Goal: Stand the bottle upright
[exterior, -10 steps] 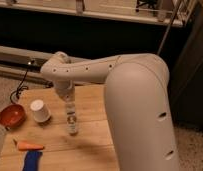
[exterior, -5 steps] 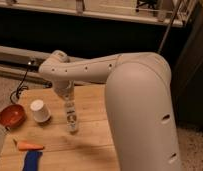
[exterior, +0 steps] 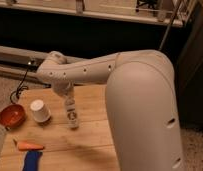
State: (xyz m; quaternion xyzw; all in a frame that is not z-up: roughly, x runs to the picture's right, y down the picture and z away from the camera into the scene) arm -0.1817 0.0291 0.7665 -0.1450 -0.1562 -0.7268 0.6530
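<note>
The bottle (exterior: 73, 119) is a small slim whitish bottle. It stands roughly upright on the wooden table (exterior: 95, 142), just right of the white paper cup (exterior: 39, 111). My gripper (exterior: 70, 106) hangs down from the white arm and sits right at the top of the bottle. The gripper's lower end merges with the bottle's top, so the contact between them does not show.
An orange-red bowl (exterior: 12, 116) sits at the table's left edge. A carrot (exterior: 29, 146) and a blue object (exterior: 31, 161) lie near the front left corner. My bulky white arm (exterior: 145, 100) covers the table's right side. A black cable (exterior: 17, 91) lies on the floor at left.
</note>
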